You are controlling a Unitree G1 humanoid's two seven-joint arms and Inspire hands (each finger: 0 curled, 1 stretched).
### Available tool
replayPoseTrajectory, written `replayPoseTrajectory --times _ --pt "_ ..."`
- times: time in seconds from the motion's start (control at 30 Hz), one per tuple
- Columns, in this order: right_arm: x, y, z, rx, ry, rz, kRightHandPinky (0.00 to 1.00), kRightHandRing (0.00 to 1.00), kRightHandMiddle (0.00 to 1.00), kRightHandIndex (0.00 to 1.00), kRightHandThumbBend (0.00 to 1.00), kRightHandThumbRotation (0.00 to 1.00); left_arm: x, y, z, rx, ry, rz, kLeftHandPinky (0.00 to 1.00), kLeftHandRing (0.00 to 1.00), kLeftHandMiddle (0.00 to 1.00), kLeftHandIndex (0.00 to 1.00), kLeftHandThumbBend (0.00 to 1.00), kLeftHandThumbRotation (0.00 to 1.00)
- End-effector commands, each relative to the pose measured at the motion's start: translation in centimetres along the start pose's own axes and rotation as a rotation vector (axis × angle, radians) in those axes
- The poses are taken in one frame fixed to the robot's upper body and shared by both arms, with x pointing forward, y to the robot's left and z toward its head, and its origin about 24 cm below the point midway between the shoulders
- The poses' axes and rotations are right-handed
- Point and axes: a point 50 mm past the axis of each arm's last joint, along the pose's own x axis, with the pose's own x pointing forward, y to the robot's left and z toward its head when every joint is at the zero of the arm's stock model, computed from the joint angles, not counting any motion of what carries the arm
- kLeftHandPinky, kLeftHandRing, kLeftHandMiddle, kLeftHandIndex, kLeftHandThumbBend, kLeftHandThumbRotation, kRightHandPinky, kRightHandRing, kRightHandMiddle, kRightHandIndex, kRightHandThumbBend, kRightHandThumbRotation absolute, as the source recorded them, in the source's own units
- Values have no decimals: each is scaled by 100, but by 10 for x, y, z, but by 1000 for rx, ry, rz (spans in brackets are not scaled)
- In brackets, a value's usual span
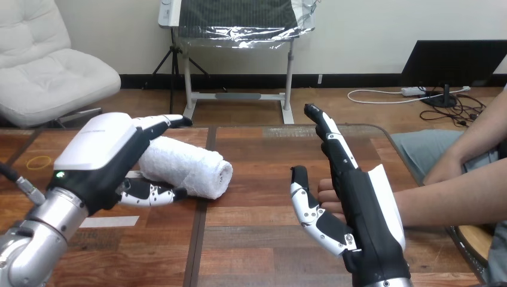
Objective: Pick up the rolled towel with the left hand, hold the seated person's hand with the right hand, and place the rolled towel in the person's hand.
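A white rolled towel [191, 167] lies on the wooden table [257, 239], left of centre. My left hand [101, 158] reaches over the towel's left end. Its fingers [164, 122] stretch straight above the roll and its thumb [152, 194] lies on the near side, so the hand is open around the towel. My right hand [359, 203] stands upright at centre right, open, with straight fingers and the thumb [305, 206] spread left. The person's hand [330, 197] comes in from the right and rests just behind my right hand. Its fingertips show between my thumb and palm.
A yellow rubber band [39, 161] lies at the table's far left. A strip of white tape [110, 221] is stuck to the table near my left forearm. The person's forearm [454, 200] crosses the table's right edge.
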Motion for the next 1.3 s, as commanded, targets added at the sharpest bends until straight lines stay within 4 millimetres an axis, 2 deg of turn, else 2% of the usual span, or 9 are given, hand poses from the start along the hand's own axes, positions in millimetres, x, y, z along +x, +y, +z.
replayPoseTrajectory --times 0.0,0.4,0.8,1.27 --pt "10 -1 11 20 -64 -18 100 100 100 95 0 0 8 13 4 97 -38 66 84 89 90 88 75 20" --pt "11 -2 11 17 -68 -19 100 100 100 95 0 0 25 12 -2 244 -75 54 94 94 94 93 76 19" --pt "12 -3 11 10 -69 -20 100 100 100 95 0 0 50 16 -4 320 -73 -63 98 96 96 94 79 19" --pt "12 -3 10 7 -67 -14 100 100 100 95 0 0 80 13 1 406 -101 -160 98 96 95 94 86 17"
